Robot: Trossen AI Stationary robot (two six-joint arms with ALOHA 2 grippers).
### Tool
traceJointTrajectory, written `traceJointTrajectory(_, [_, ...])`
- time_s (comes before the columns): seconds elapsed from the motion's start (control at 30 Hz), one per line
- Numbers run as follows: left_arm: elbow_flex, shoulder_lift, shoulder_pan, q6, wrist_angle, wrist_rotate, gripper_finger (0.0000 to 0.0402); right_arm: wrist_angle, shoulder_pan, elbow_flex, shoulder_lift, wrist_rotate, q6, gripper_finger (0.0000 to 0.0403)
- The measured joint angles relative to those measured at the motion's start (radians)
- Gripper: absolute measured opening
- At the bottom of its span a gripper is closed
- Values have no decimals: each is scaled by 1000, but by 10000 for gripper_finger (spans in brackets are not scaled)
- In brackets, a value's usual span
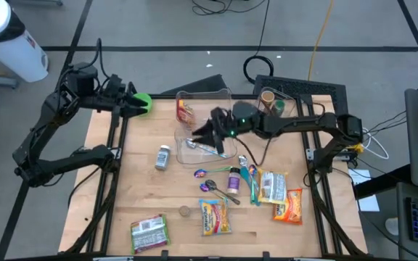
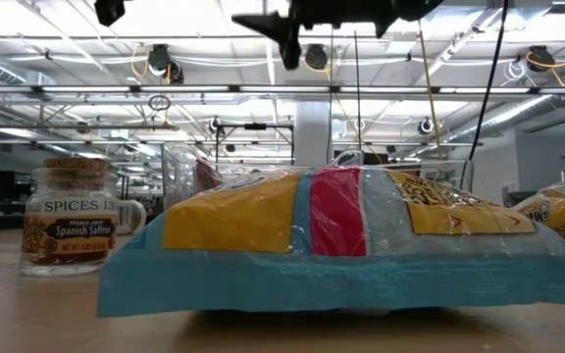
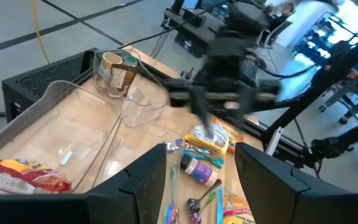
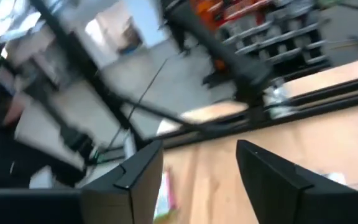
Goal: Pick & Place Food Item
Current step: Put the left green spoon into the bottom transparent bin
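Jaws parted, right gripper over clear bin, arm outstretched

On the table, a clear bin sits at the back centre with a snack packet in its left end. Right of the bin stands a jar. A spice jar lies left of the bin; spoons lie in front of it, and food packets lie to the right of the spoons. Another packet sits at the front left
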Motion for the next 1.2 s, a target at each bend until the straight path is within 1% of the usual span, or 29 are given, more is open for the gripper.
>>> traceJointTrajectory(0.13, [0, 6, 0, 0, 0, -24, 200, -53, 95, 2, 1, 10, -108, 207])
traceJointTrajectory(0.2, [0, 12, 0, -2, 0, -28, 200, -182, 132, 27, 1, 29, -181, 207])
traceJointTrajectory(0.27, [-1, 18, 0, -5, 0, -28, 200, -350, 157, 54, 1, 47, -271, 205])
traceJointTrajectory(0.33, [-1, 26, -2, -7, 0, -28, 200, -493, 183, 80, 1, 99, -347, 202])
traceJointTrajectory(0.43, [-1, 45, -20, -4, 1, -29, 200, -601, 220, 98, 1, 174, -421, 200])
traceJointTrajectory(0.5, [-1, 60, -36, 4, 0, -29, 200, -642, 239, 98, 4, 214, -427, 200])
traceJointTrajectory(0.6, [-1, 87, -67, 11, 1, -30, 200, -673, 253, 98, 36, 242, -414, 201])
traceJointTrajectory(0.67, [-1, 105, -92, 11, 1, -31, 200, -702, 260, 98, 60, 246, -412, 199])
traceJointTrajectory(0.9, [-1, 146, -207, 18, 45, -33, 200, -705, 273, 97, 173, 249, -393, 192])
traceJointTrajectory(1.13, [-1, 150, -315, 9, 53, -118, 200, -752, 270, 98, 242, 372, -366, 189])
traceJointTrajectory(1.2, [-1, 150, -343, -1, 53, -134, 200, -758, 264, 97, 256, 373, -363, 187])
